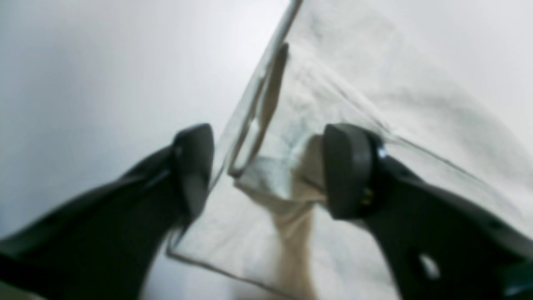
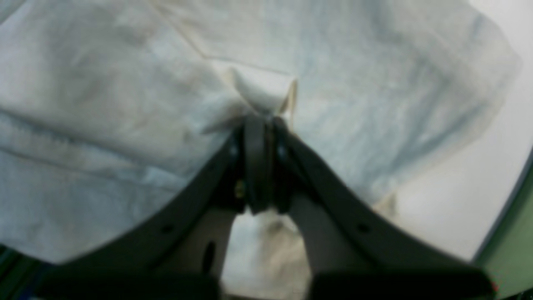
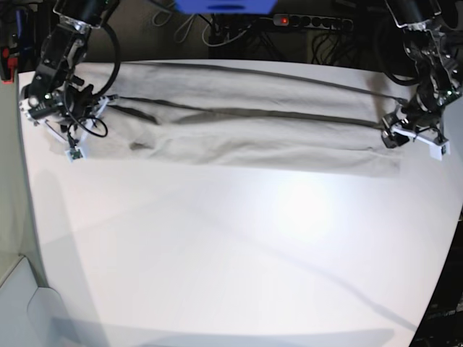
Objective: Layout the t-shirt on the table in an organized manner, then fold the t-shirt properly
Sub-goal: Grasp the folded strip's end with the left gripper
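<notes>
Stretched flat along the far edge of the white matte desk [image 3: 239, 260], plain grey-beige cotton t-shirt [image 3: 246, 134], left gripper [image 1: 268, 173] released over its hem corner, right gripper [image 2: 259, 125] clenched on a fold, broad bare room nearer.

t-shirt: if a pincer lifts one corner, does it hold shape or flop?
Probably flops: the t-shirt lies in long soft folds and creases across the table. The pinched bit at the right pincer bunches into wrinkles, so it looks thin and limp. Likely light for its spread, and apt to drag rather than slide as one piece.
</notes>
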`<state>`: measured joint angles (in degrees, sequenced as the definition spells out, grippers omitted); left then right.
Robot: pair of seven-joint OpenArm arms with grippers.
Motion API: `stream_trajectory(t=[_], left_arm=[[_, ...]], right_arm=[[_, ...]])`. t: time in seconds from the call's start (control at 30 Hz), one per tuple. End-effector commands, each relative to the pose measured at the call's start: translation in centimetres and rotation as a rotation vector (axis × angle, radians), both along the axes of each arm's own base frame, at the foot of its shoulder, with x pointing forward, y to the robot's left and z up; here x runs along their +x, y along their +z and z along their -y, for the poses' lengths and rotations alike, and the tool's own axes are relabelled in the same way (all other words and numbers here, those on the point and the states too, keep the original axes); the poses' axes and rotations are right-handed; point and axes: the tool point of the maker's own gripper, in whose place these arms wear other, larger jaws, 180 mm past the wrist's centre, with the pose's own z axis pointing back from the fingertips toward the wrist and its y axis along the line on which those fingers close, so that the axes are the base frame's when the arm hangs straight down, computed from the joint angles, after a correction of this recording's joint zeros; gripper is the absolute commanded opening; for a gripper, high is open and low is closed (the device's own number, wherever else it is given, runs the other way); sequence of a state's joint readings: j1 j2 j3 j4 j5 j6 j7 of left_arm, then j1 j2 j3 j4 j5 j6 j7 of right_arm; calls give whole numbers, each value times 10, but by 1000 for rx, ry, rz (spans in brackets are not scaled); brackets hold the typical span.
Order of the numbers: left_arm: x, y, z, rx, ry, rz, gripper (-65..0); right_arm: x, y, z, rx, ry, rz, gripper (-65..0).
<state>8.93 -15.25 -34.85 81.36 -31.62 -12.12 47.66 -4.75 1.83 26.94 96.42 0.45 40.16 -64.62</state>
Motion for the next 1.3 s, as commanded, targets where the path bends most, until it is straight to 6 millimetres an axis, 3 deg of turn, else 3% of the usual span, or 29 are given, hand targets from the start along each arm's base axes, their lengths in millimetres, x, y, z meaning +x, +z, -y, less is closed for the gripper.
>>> stream_trajectory(t=[0.0,0.1,0.2,0.5,0.63,0.73,0.83,1.2,1.27], left_arm=[[10,18,-6,22,-4,56,-171],[12,26,-1,-5,-19,91,-102],[17,38,13,-29,-102,150,-72],[17,31,5,50,-141,63,-73],[6,27,-16,91,-106,-3,-73],[10,33,-32,158,-100,-25,-73],[6,21,-41,169,-94,-70,-73],[23,-3,-25,89,-197,-88,-79],[25,-7,-13,92,-241,-100,-131]], right_arm=[[1,0,1,2,-2,-2,-519],[-1,-3,0,8,-1,-13,-408],[-4,-5,-4,7,16,-24,-354],[0,-4,-7,-9,55,-22,-356],[1,-2,-2,-20,55,-21,-356],[1,-2,-1,-20,55,-22,-356],[0,-2,-2,-19,55,-22,-356],[0,-2,0,-22,52,-22,-356],[0,-2,0,-22,52,-22,-356]])
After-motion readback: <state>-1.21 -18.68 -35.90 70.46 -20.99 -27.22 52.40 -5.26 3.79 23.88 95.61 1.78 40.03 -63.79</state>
